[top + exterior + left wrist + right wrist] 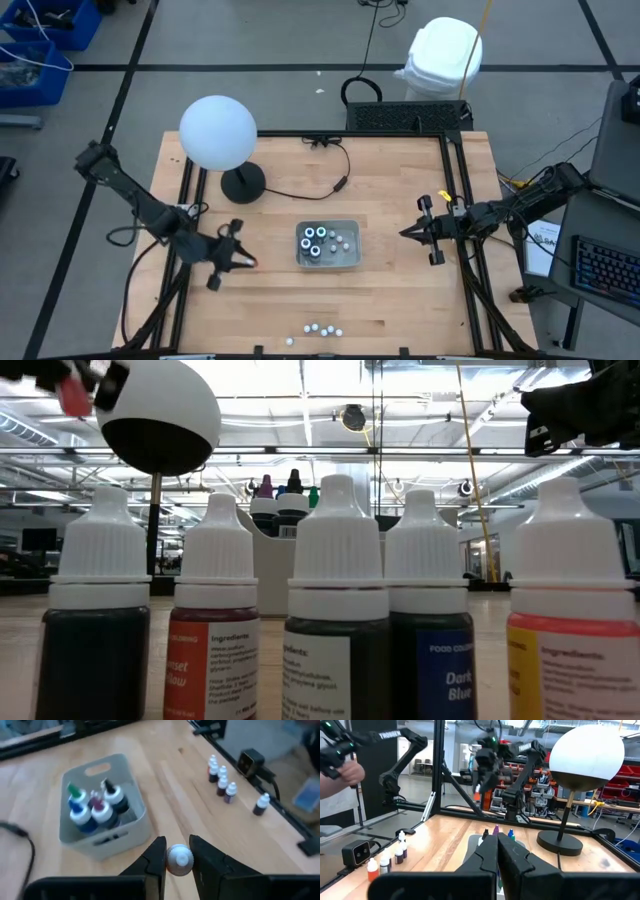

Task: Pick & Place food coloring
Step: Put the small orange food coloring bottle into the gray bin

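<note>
Overhead, table-level, two wrist cameras

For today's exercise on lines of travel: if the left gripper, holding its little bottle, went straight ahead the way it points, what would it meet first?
Probably the bare table top: the left gripper points down and across the table, past the side of the tray of bottles.

The blue-bodied bottle [430, 660] in the low view reads "FOOD COLOR", then "Dark Blue"; the orange bottle [215, 660] shows "Ingredients:" and part of a name ending "set" and "low"; the yellow bottle [570, 670] also shows "Ingredients:"; the far arm [395, 736] in the right wrist view carries "TROSSEN"; the finer print is too small to read.
</note>
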Available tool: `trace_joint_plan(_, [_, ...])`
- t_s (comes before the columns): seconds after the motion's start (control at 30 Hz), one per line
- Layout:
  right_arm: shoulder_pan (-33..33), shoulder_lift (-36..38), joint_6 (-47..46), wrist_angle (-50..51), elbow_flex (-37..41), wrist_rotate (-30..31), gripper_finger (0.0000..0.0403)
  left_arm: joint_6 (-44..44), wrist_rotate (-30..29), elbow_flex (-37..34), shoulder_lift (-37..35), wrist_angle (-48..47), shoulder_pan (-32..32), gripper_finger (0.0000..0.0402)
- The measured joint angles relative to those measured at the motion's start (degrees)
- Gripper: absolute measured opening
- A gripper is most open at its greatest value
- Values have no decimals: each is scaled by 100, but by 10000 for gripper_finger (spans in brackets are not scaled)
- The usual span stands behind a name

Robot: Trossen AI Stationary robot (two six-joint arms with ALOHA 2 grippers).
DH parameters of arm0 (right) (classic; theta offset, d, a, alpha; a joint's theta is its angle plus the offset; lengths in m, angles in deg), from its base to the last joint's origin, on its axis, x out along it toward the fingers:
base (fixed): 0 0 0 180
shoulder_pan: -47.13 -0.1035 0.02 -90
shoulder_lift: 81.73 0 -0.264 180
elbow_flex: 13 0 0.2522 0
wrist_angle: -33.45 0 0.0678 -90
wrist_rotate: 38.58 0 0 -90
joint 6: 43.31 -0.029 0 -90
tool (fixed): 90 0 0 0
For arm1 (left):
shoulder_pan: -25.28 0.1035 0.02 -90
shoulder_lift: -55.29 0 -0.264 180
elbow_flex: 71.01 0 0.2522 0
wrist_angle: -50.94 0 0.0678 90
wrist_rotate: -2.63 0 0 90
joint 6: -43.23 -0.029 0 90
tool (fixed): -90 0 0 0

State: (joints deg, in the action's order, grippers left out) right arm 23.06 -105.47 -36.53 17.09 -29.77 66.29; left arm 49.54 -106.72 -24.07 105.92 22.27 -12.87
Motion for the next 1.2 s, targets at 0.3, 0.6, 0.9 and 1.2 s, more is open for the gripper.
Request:
trace_joint_plan(0.3, [13, 0, 124, -96, 0, 25, 0, 699, 96, -781, -124, 1668, 302, 70])
trace_joint_plan(0.6, [13, -3, -112, -137, -1, 454, 0, 19, 445, 1562, 2024, 1042, 801, 70])
trace_joint_plan(0.9, [13, -19, -308, -133, 0, 479, 0, -655, 672, 4282, 4101, -69, 1666, 70])
trace_joint_plan(1.2, [13, -42, -304, -69, -2, 477, 0, -1129, 1719, 5182, 5361, -281, 2774, 70])
